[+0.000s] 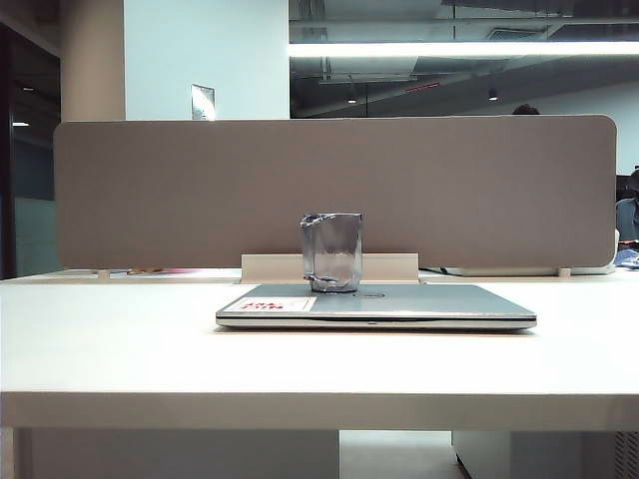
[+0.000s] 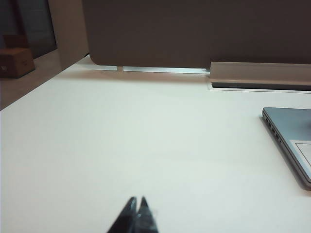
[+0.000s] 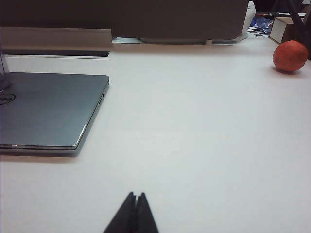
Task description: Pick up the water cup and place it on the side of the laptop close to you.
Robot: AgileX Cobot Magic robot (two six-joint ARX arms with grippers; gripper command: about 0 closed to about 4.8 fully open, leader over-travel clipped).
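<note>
The water cup (image 1: 331, 252), clear grey-blue with faceted sides, stands upright on the closed lid of the silver laptop (image 1: 429, 307) in the exterior view, near the lid's far edge. A sliver of the cup (image 3: 3, 68) shows beside the round logo in the right wrist view. My left gripper (image 2: 137, 200) is shut and empty over bare table, well short of the laptop's corner (image 2: 291, 133). Also shut and empty, my right gripper (image 3: 135, 195) hovers above the table on the near side of the laptop (image 3: 48, 109). Neither arm shows in the exterior view.
A grey partition panel (image 1: 334, 190) runs along the back of the white table (image 1: 110, 349), with a cable tray (image 1: 399, 266) at its foot. An orange-red round fruit (image 3: 290, 56) lies at the far right. A cardboard box (image 2: 15, 61) sits off the table's left side.
</note>
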